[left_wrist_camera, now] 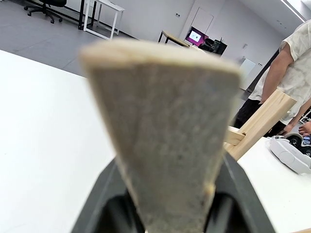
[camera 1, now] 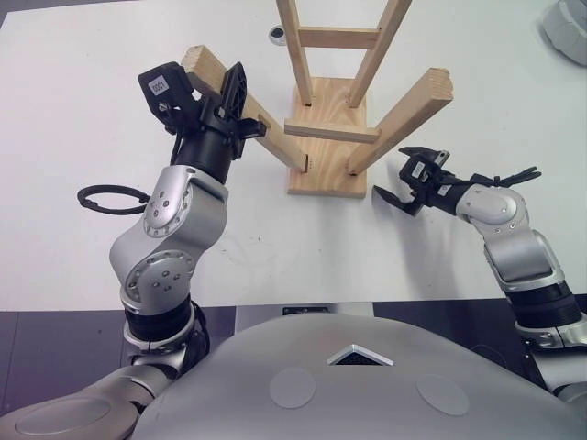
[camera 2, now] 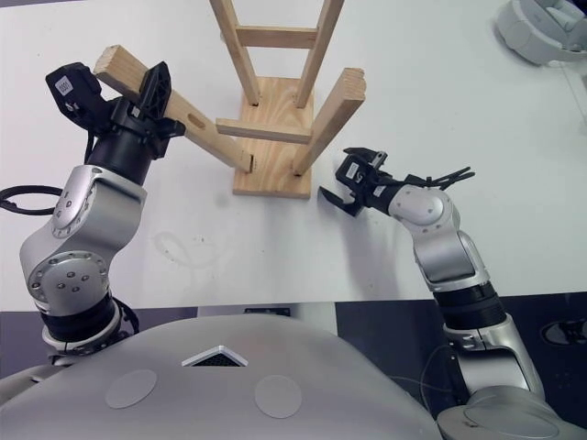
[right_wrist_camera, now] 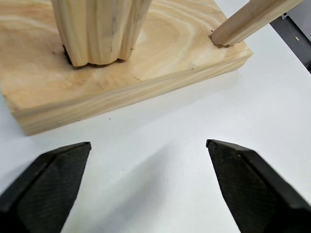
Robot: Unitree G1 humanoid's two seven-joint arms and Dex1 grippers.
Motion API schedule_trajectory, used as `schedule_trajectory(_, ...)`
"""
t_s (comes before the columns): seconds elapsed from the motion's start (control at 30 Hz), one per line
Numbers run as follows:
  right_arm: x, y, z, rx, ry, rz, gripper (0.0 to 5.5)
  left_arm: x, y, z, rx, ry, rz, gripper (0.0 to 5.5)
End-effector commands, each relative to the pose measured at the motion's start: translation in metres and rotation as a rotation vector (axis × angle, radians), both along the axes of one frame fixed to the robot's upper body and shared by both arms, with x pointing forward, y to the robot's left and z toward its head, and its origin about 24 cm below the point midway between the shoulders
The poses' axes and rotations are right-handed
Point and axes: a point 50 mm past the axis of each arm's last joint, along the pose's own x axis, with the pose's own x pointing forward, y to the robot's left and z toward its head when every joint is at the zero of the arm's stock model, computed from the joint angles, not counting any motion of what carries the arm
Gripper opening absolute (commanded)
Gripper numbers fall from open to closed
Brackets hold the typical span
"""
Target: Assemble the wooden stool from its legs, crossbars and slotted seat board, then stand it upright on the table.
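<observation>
The wooden stool stands upside down: its seat board [camera 1: 326, 186] lies flat on the white table and the legs point up, joined by crossbars [camera 1: 331, 130] except at the front-left leg. My left gripper [camera 1: 220, 96] is shut on the front-left leg [camera 1: 275, 137] near its free upper end; in the left wrist view that leg's end [left_wrist_camera: 165, 121] sits between the jaws. The front-right leg [camera 1: 404, 117] slants up to the right. My right gripper [camera 1: 396, 174] hovers open just right of the seat board, low over the table. In the right wrist view its fingertips [right_wrist_camera: 48, 187] face the board's edge [right_wrist_camera: 121, 97] with nothing between them.
A black cable loop [camera 1: 110, 197] sticks out from my left arm. A white device [camera 2: 541, 32] sits at the far right corner. A small grey disc [camera 1: 276, 35] lies behind the stool. The table's front edge [camera 1: 275, 302] runs close to my body.
</observation>
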Motion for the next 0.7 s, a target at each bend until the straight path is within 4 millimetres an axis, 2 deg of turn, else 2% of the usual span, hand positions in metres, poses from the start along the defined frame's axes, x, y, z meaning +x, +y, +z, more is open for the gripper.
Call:
schedule_trajectory(0.03,-0.002,0.0,0.001,0.006,0.006,-0.012,4.45,-0.002,-0.003,-0.007,0.043,0.033,-0.018,1.03)
schedule_trajectory(0.17,-0.002,-0.001,0.003,0.008,0.007,-0.02,4.45,-0.006,-0.008,-0.013,0.122,0.055,-0.042,1.03)
schedule_trajectory(0.3,-0.002,0.002,0.003,0.011,0.012,-0.015,4.45,0.0,-0.015,-0.009,0.211,0.017,-0.063,1.03)
schedule_trajectory(0.5,-0.004,0.007,0.002,0.02,0.006,-0.028,4.45,0.009,-0.014,0.0,0.275,0.009,-0.057,1.03)
schedule_trajectory(0.7,-0.003,0.012,0.003,0.031,-0.005,-0.038,4.45,0.012,-0.011,-0.005,0.301,0.054,-0.031,1.03)
